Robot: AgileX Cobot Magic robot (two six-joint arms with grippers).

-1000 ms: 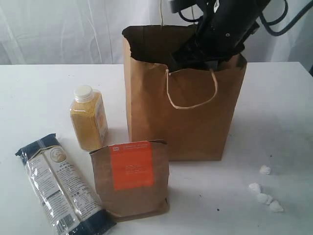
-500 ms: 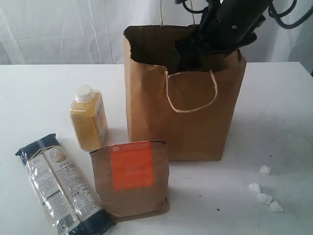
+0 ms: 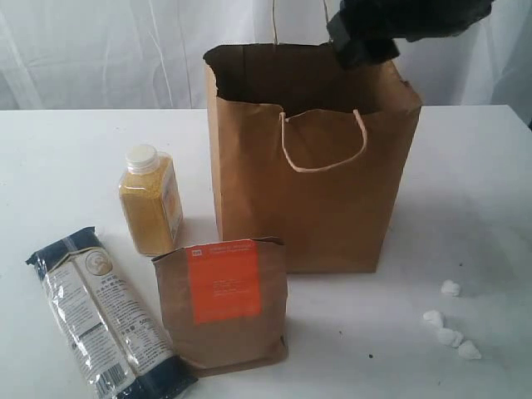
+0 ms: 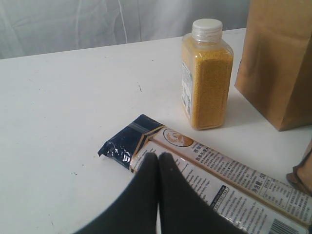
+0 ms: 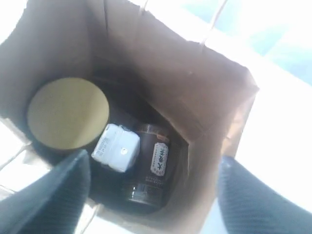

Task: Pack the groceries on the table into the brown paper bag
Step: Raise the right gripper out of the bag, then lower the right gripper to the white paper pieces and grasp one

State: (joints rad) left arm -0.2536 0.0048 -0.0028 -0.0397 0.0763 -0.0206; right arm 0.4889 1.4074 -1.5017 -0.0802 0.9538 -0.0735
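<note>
The brown paper bag (image 3: 312, 166) stands upright at the table's middle. My right gripper (image 3: 366, 37) hangs above its open mouth, open and empty. Looking down into the bag (image 5: 195, 83), I see the gold-lidded jar (image 5: 67, 113), a small white packet (image 5: 116, 147) and a dark can (image 5: 148, 170) lying on the bottom. Left of the bag stands the yellow-grain bottle (image 3: 150, 200). The brown orange-labelled pouch (image 3: 222, 301) stands in front. The noodle packet (image 3: 104, 320) lies at front left. My left gripper (image 4: 158, 157) is shut, empty, well above the table, short of the noodle packet (image 4: 219, 175).
Several small white lumps (image 3: 449, 324) lie on the white table (image 3: 66, 158) at front right. A white curtain hangs behind. The yellow-grain bottle (image 4: 206, 73) and the bag's corner (image 4: 280, 58) stand beyond the left gripper.
My right gripper has risen out of the bag's mouth to above its rim. The groceries on the table have not moved.
</note>
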